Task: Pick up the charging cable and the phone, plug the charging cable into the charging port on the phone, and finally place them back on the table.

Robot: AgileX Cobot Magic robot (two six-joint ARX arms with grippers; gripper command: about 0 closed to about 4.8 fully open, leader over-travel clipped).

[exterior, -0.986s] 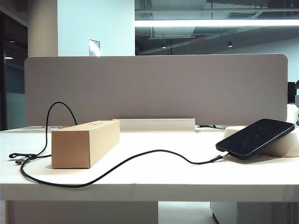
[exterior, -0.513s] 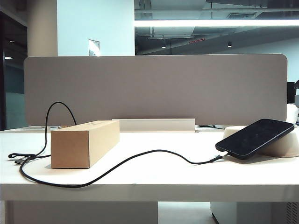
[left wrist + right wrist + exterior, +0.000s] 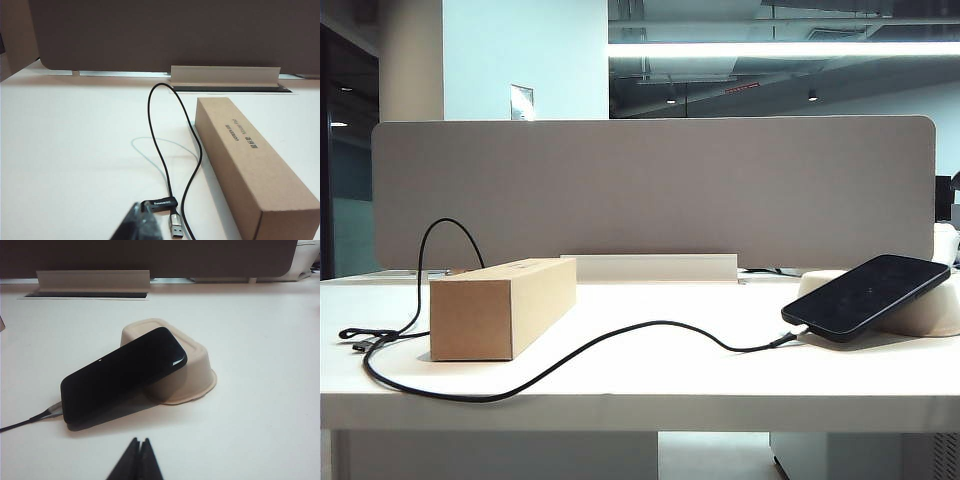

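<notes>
Phone tilted on tray, port end low-left w/ cable, both end effectors closed.

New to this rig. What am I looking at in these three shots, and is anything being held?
It is a two-armed robot; each arm ends in a two-finger pincer with a camera on its wrist. The wide shot comes from a fixed camera facing the table; no arm shows in it.

The left wrist shot shows the left pincer, shut and empty, near the USB end of the charging cable, beside a cardboard box.

The right wrist shot shows the right pincer, also shut and empty, in front of the phone. The phone leans tilted on an upturned pulp tray, with the cable's plug at its lower edge.

Nothing is held.
</notes>
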